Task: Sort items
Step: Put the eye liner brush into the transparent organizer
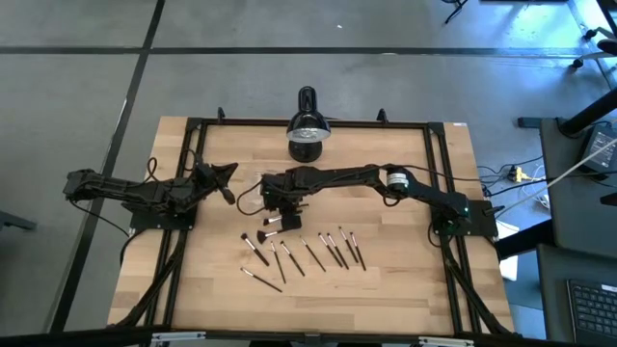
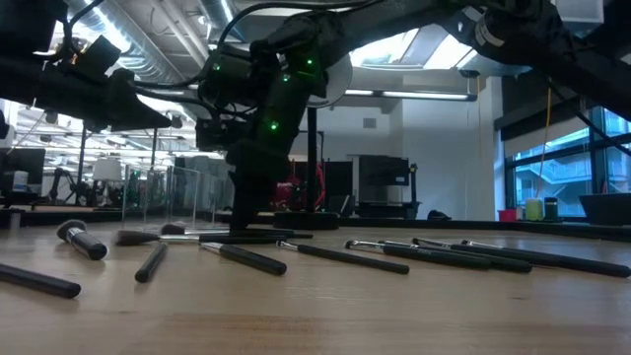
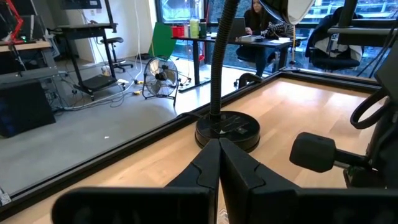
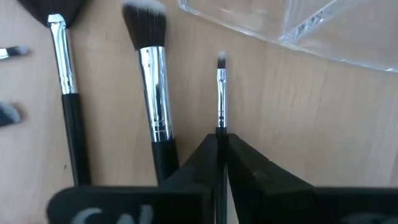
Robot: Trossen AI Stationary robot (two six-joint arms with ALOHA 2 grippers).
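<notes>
Right end effector clamped, seemingly, on thin brush; left end effector together; no legible writing.

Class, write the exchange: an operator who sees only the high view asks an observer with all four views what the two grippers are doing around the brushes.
Operator: From above, has the right gripper gripped anything?
Observer: Yes. Its wrist view shows the fingers shut on the thin brush, on the handle just behind the ferrule.
Operator: And the left gripper?
Observer: Its wrist view shows the fingers pressed together with nothing between them, pointing towards the lamp base.
</notes>
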